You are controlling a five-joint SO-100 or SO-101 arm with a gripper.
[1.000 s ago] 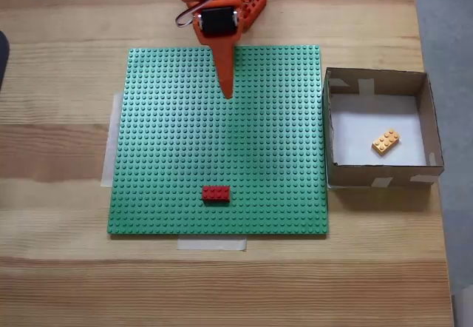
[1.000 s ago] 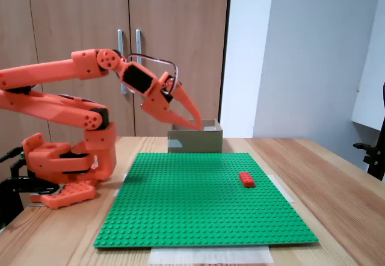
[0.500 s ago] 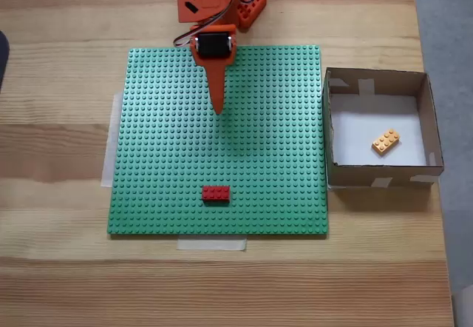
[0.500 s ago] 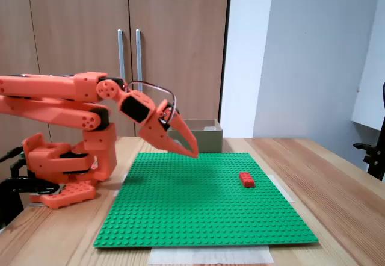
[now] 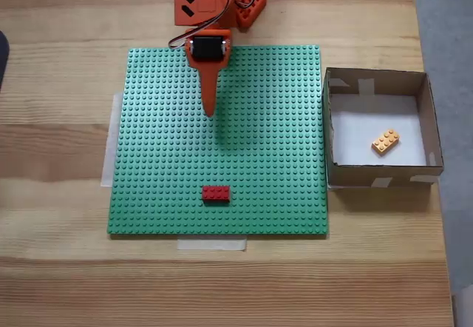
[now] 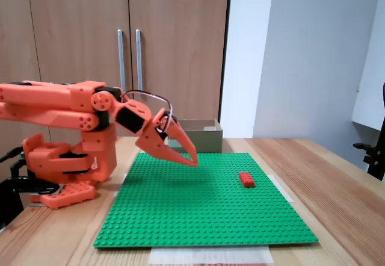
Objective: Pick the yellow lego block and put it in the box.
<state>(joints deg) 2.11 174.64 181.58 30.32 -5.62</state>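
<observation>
The yellow block [image 5: 386,141] lay inside the box [image 5: 377,81] at frame right. The jaws [image 5: 209,112] were together, empty, above the upper middle of the green baseplate [image 5: 273,157].

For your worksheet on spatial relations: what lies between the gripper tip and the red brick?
In the top-down fixed view, only bare green baseplate lies between the gripper and the red brick; nothing else sits on that stretch.
</observation>
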